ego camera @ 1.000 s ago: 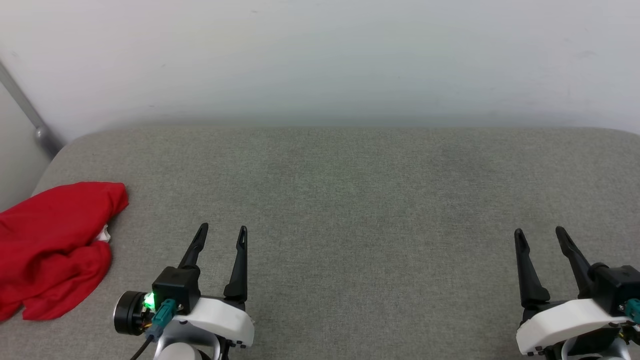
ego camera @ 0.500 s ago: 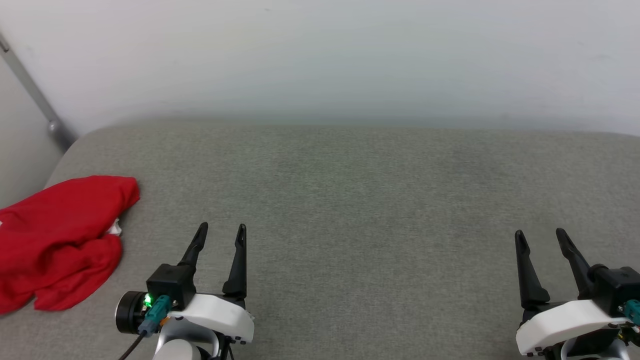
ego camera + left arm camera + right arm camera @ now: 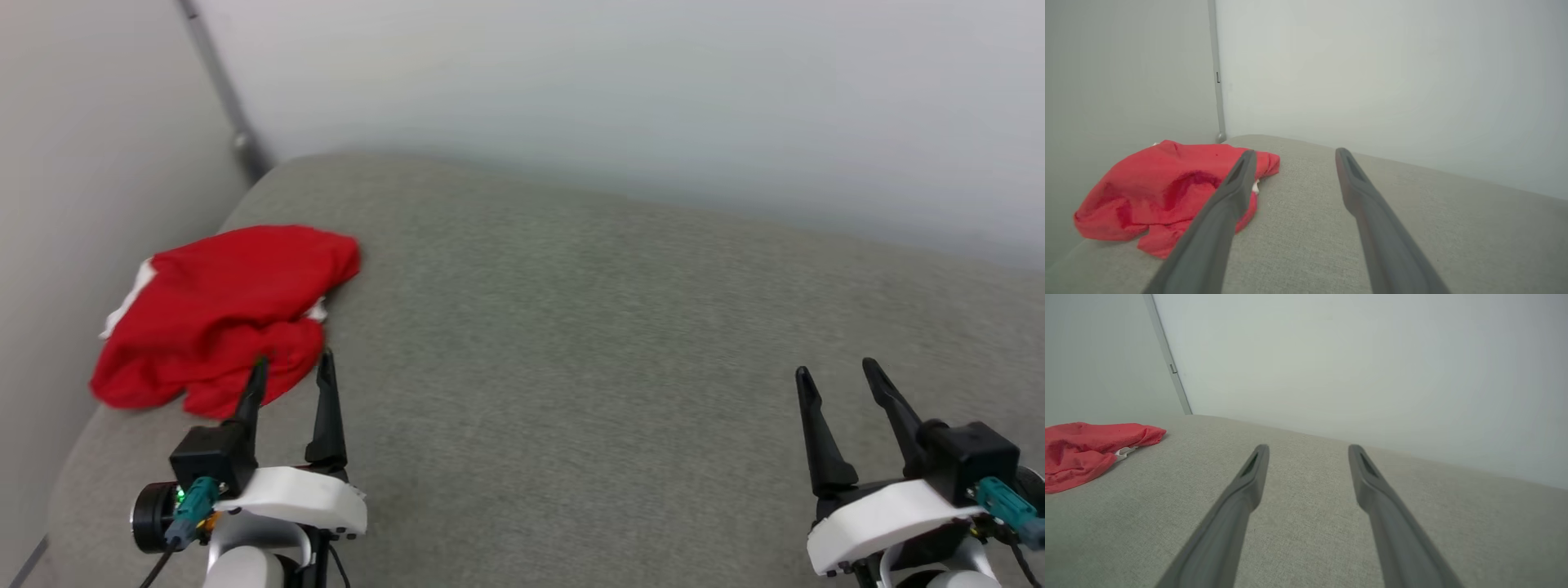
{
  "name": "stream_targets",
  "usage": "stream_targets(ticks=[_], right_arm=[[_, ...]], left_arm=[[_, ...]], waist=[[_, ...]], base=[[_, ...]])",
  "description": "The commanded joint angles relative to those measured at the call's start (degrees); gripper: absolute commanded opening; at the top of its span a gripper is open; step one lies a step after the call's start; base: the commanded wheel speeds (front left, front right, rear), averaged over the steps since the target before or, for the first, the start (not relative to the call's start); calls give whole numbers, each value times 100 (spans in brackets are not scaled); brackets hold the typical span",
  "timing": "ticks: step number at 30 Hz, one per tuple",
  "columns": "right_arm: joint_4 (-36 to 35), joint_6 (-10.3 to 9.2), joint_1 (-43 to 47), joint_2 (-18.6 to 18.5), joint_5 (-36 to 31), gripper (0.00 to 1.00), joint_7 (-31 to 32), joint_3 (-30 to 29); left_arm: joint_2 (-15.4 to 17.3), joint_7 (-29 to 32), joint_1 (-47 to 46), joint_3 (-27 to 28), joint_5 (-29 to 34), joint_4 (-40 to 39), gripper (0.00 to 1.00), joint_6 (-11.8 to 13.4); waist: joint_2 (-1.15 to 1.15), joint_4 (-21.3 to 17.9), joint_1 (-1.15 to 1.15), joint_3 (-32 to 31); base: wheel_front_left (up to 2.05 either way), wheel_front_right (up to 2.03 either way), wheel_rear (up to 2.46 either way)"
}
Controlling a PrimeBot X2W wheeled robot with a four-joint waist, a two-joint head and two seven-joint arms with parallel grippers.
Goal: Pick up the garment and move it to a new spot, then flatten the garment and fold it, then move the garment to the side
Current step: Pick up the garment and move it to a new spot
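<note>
The garment [image 3: 220, 306] is a crumpled red heap with bits of white showing, lying at the far left of the grey padded surface [image 3: 571, 327] near the corner of the walls. My left gripper [image 3: 292, 366] is open at the lower left, its fingertips just short of the heap's near edge, holding nothing. In the left wrist view the garment [image 3: 1163, 188] lies ahead and left of the open left gripper [image 3: 1295, 155]. My right gripper [image 3: 833, 369] stands open at the lower right, far from the cloth. The right wrist view has the garment [image 3: 1090, 447] at its left edge, beyond the right gripper [image 3: 1308, 449].
Pale walls rise behind and to the left of the surface, meeting at a grey corner strip [image 3: 220, 90]. The surface's rounded left edge [image 3: 73, 457] runs close beside the garment. Bare grey fabric stretches from the garment to the right.
The head camera has turned left, so the garment sits further right and higher in the picture. The left gripper now points at the heap's near edge. Both grippers stay open.
</note>
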Motion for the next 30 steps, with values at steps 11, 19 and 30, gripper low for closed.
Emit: stream_targets(ticks=[11,19,30], right_arm=[[-24,-2,-182,9,-158,100,58,440],[-3,-2,-310,7,-196,100,95,605],[99,-2,-461,8,-226,100,81,628]], left_arm=[[20,-15,89,363,-12,-85,100,-145],[0,-15,122,486,46,-198,100,-250],[-5,-15,-21,519,154,-116,100,-318]], waist=[[0,1284,0,131],[0,1475,0,231],[0,1498,0,284]], base=[[0,0,0],[0,0,0],[0,0,0]])
